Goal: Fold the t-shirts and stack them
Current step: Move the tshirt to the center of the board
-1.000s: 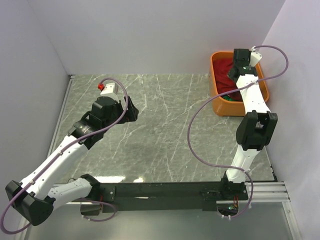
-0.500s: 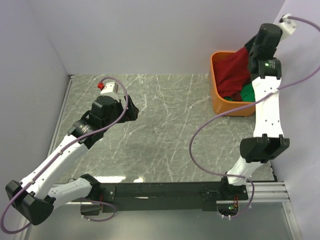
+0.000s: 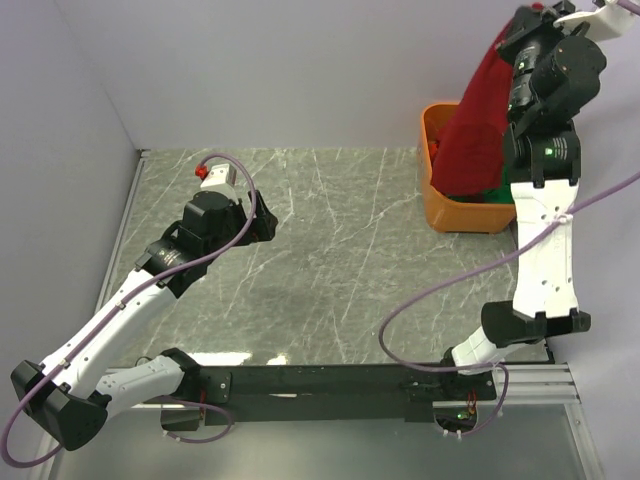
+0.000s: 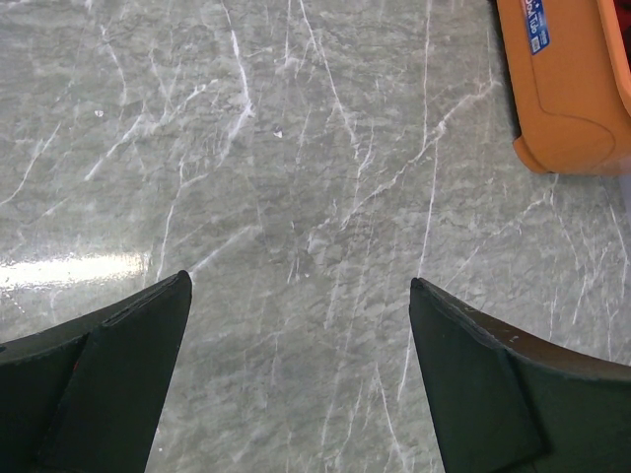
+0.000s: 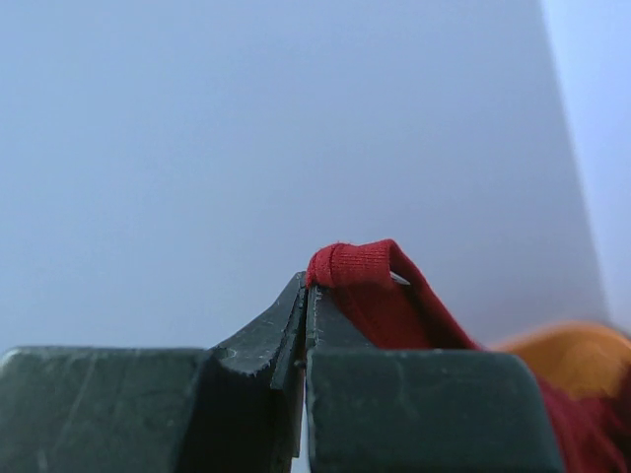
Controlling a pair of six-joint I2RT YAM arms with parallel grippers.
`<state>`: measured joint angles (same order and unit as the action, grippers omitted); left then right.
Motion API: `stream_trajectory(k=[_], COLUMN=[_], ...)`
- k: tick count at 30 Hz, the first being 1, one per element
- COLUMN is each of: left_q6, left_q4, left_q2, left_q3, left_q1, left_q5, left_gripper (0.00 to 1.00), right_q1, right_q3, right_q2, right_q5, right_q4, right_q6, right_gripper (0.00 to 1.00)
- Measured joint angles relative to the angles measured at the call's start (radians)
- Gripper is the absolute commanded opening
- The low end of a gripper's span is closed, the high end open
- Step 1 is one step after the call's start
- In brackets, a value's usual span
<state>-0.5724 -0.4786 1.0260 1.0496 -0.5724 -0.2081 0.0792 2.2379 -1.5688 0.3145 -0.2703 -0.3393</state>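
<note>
ITEM: red t-shirt point(image 3: 478, 120); status: in transit.
CHANGE: approx. a sec ago the R end effector point(image 3: 522, 22) was down inside the orange tub point(image 3: 450, 215) at the counter's far R corner; now it is raised high above the tub w/ the shirt trailing below; jaws pressed together, pinching a rolled fold of red cloth point(image 5: 360, 271). L end effector point(image 3: 262, 222) unchanged; jaws spread wide point(image 4: 298, 284), holding nothing, hovering over the counter's L half.
MEANING (judgement): first shirt picked but not yet out of the tub; lower end looks to be at or inside the rim; nothing laid flat, folded or stacked yet; task at an early stage. Next likely need: carry the shirt over the bare counter point(image 3: 330, 250) & spread it; single-point grip means it will hang bunched, so the L arm prob. has to catch a second edge.
MATERIALS / SHAPES:
- red shirt: soft matte knit; hangs as a long narrowing drape, widest near the tub; hem at the pinch is a thick rounded roll.
- green t-shirt point(image 3: 497, 190): crumpled in the tub, partly hidden by the red cloth; maroon shirt not made out.
- tub: orange plastic, smooth, rounded corners, blue label on the outer wall point(image 4: 572, 89).
- counter: grey marble-look top, white veins, slight sheen.
</note>
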Motion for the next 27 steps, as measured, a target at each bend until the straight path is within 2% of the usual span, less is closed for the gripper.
stream_trajectory(k=[8, 17, 25, 27], left_q6=[0.000, 0.000, -0.008, -0.018], left_q4=[0.000, 0.002, 0.003, 0.003], left_q2=[-0.001, -0.013, -0.025, -0.025], left_q3=[0.000, 0.000, 0.000, 0.000], left_q1=[0.001, 0.013, 0.026, 0.031], left_q5=[-0.012, -0.018, -0.018, -0.019], left_gripper=[0.98, 0.98, 0.98, 0.97], right_q1=[0.226, 0.417, 0.500, 0.501], right_q3=[0.119, 0.186, 0.193, 0.146], right_q2=[0.054, 0.062, -0.016, -0.026], right_q5=[-0.019, -0.059, -0.068, -0.065], right_q4=[0.190, 0.333, 0.387, 0.395], right_q6=[0.107, 0.140, 0.129, 0.109], right_gripper=[0.00, 0.00, 0.00, 0.00])
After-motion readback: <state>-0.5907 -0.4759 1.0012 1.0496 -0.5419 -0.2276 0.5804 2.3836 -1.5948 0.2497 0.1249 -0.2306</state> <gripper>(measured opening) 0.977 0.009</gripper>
